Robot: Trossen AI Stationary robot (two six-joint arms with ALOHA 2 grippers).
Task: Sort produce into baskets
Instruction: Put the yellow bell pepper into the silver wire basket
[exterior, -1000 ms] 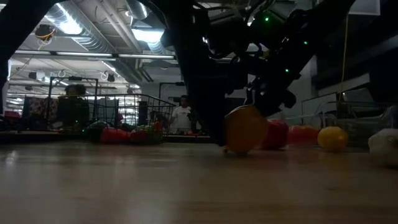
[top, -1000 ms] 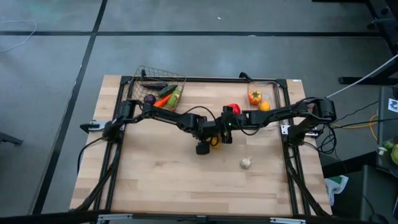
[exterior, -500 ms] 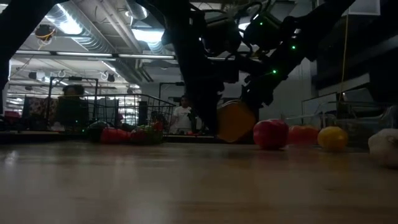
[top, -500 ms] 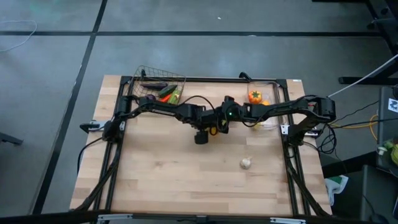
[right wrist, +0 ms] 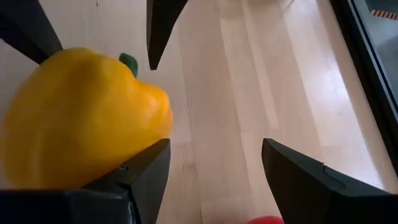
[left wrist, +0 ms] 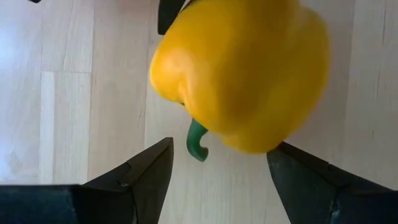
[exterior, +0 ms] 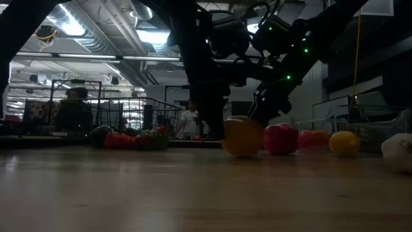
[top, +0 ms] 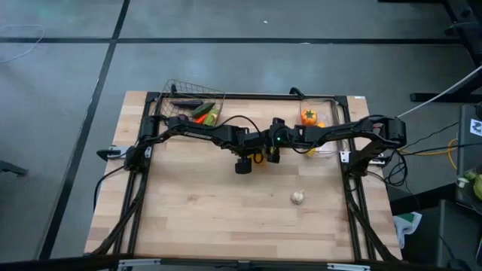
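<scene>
A yellow bell pepper (top: 260, 156) with a green stem (left wrist: 198, 143) appears to rest on the table's middle (exterior: 243, 136), where both arms meet. My left gripper (left wrist: 221, 155) is open and slants down at it from the left; the pepper (left wrist: 242, 68) bulges just beyond its fingertips. My right gripper (right wrist: 214, 162) is open with bare wood between its fingers, and the pepper (right wrist: 81, 118) lies beside it. The dark wire basket (top: 173, 84) at the far left holds several vegetables. The clear bin (top: 335, 102) at the far right holds orange fruit. My left gripper meets the pepper's stem-end side (left wrist: 273, 140) with the tip of one finger (left wrist: 292, 165). The other finger stands apart from it, past the stem. My right gripper has the pepper's side (right wrist: 149, 134) against the outer side of one finger (right wrist: 146, 171); nothing is between its fingers.
A white garlic bulb (top: 298, 197) lies alone toward the near right. Just right of the pepper sit a red fruit (exterior: 280, 138), an orange one (exterior: 313, 138) and a yellow one (exterior: 344, 143). The near half of the table is bare wood.
Both grippers have gone toward the table's far edge, my left one rising a little. The pepper went with them: it rose off the wood and tipped, then sank back down beside the red fruit. The finger gaps look unchanged.
</scene>
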